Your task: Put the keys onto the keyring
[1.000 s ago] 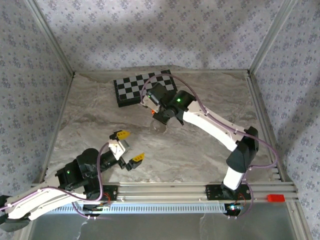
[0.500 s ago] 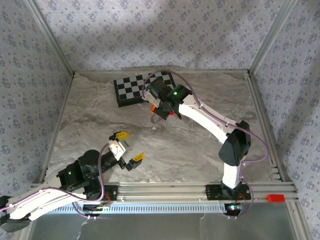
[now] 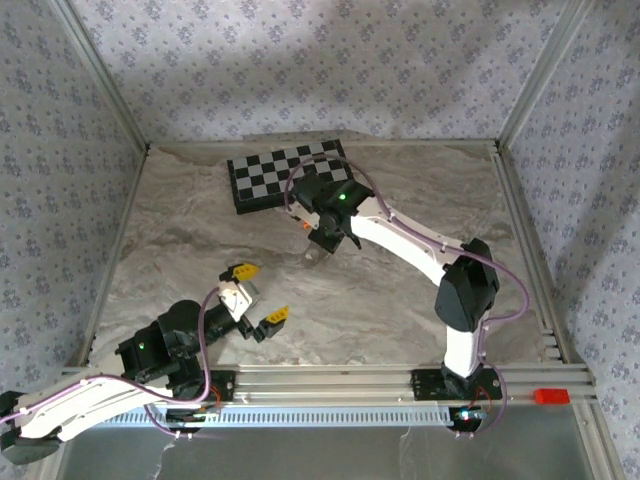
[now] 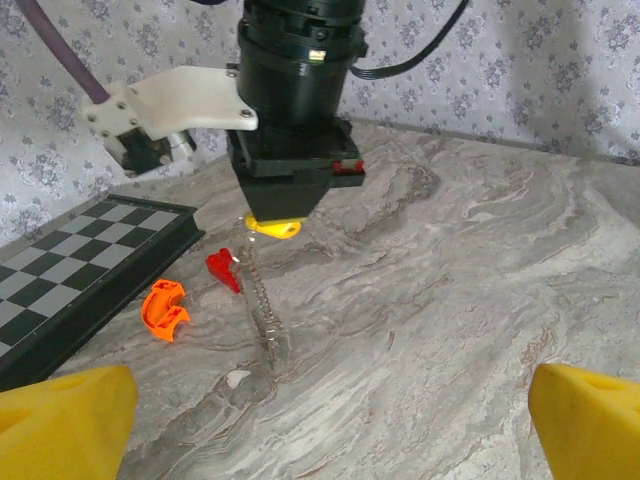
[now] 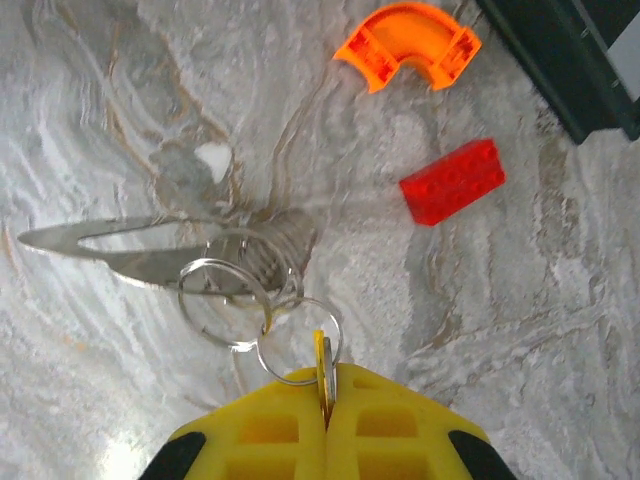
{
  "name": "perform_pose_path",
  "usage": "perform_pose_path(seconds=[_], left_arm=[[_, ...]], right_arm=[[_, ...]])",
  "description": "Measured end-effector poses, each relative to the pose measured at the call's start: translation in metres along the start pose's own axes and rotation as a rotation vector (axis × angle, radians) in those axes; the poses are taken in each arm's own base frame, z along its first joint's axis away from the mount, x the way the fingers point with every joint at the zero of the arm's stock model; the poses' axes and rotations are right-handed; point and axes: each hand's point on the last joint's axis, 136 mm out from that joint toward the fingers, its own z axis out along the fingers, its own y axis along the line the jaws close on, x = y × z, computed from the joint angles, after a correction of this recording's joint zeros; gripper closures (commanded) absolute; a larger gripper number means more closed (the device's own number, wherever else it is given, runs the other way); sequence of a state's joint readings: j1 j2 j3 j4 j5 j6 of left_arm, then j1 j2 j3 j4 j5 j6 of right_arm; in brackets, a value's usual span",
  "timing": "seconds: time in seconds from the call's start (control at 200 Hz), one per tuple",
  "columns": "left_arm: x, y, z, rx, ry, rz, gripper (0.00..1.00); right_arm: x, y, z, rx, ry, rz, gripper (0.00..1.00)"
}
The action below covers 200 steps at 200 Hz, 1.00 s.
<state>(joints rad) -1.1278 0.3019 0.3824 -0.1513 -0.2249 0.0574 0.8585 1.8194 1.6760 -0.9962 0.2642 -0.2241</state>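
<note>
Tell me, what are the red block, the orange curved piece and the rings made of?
The red block looks like matte moulded plastic, studded like a toy brick. The orange curved piece is probably plastic too. The rings look like polished metal: thin, silvery, glinting.

Right tool point(image 5: 325, 392) pinches key point(image 5: 322, 355).

Robot lab cell: aluminium frame point(image 3: 340, 380), patterned walls point(image 3: 300, 60), marble-print tabletop point(image 3: 400, 190), checkerboard point(image 3: 270, 178)

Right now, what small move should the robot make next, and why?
Probably bring the open left gripper over to steady the keyring: the right gripper is shut on the keys, while the keyring hangs loose in the air, its rings trailing up to them.
</note>
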Motion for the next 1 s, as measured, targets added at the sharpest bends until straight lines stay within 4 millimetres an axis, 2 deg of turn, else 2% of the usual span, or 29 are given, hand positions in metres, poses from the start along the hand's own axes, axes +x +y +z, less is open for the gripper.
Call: perform_pose_path(seconds=[0.3, 1.0], left_arm=[[-0.004, 0.000, 0.002, -0.001, -0.016, -0.004, 0.01], [-0.006, -0.003, 0.003, 0.014, -0.024, -0.012, 0.01]], right_arm=[[0.023, 0.021, -0.006, -0.034, 0.019, 0.022, 1.00], [0.076, 0.083, 0.026, -0.230, 0.094, 0.134, 1.00]])
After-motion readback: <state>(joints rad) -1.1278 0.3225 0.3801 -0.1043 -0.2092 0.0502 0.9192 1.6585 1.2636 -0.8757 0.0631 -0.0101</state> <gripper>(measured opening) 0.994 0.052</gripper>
